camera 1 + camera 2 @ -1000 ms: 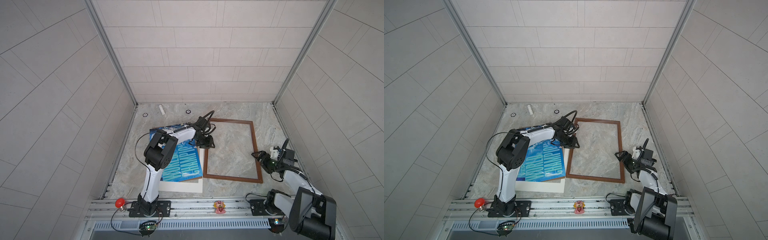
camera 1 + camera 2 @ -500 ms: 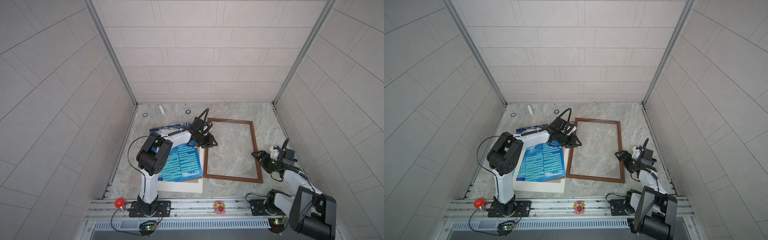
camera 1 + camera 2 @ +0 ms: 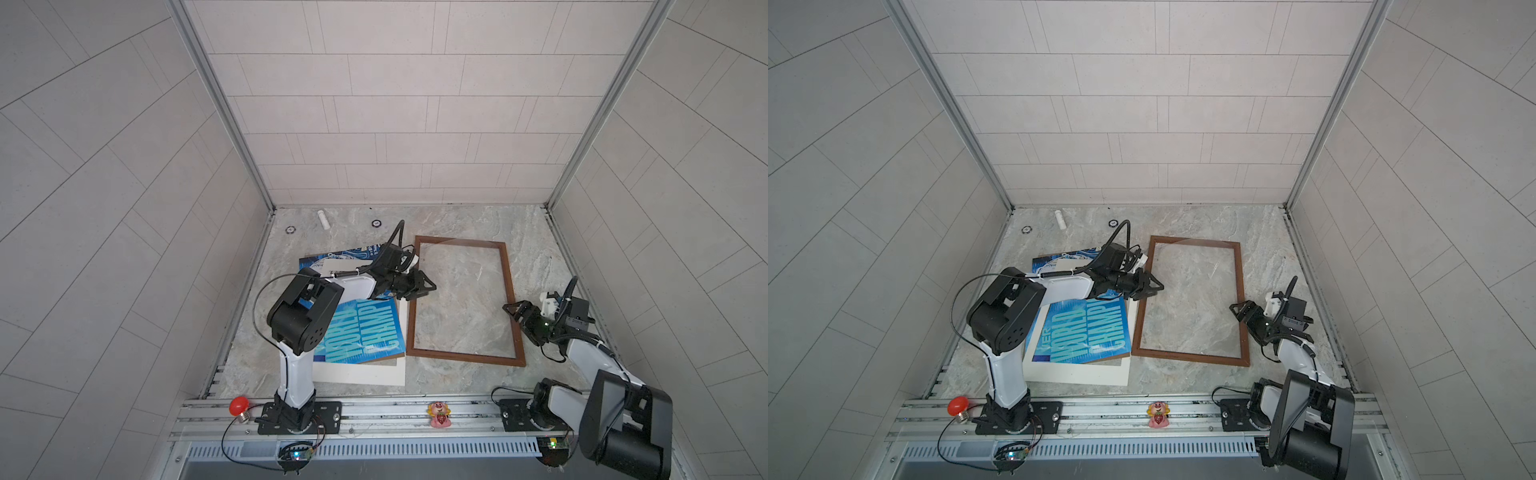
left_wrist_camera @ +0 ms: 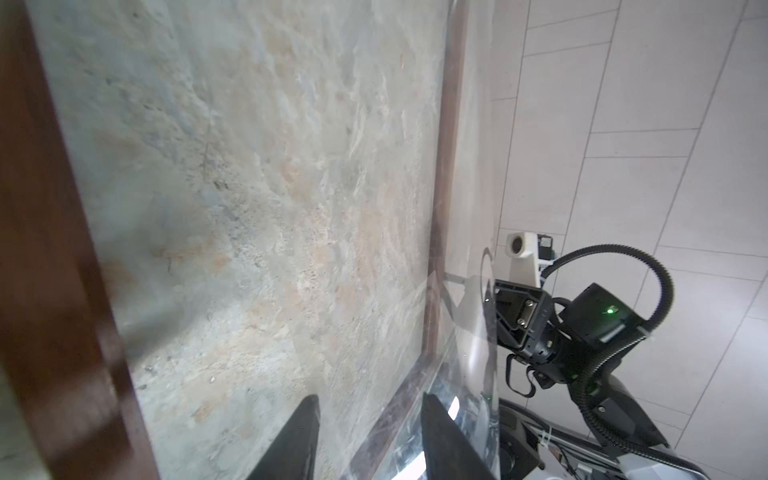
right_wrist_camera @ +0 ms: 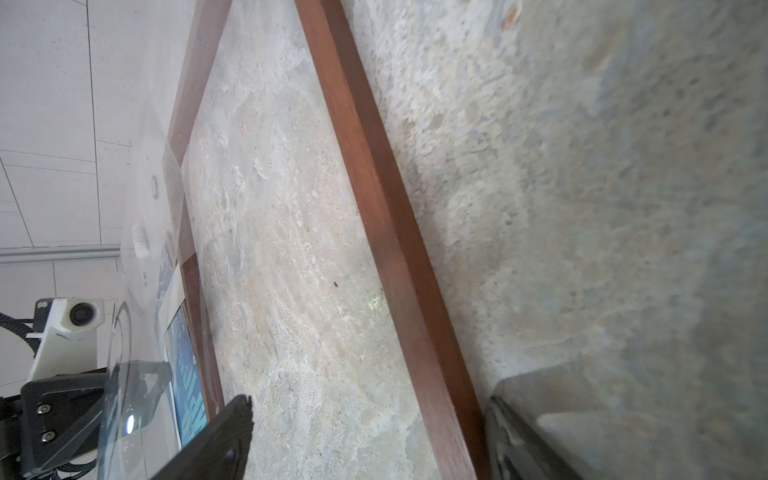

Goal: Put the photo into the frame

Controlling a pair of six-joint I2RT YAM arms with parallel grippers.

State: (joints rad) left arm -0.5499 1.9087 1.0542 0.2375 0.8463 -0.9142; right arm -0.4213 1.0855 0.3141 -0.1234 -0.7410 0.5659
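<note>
Blue photo (image 3: 365,328) lies on the cream mat (image 3: 361,376), just left of the frame (image 3: 465,358), not in it. Left jaws apart and empty over the frame's left rail. Right jaws wide, right rail between them.

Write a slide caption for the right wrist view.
One side of the frame runs through the open right pincer; the photo lies beyond.

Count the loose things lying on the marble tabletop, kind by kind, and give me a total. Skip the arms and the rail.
photo: 1
frame: 1
cream-white mat: 1
brown backing board, only an edge showing under the photo: 1
clear pane lying over the frame: 1
small white cylinder: 1
small dark rings: 2
Total: 8
</note>
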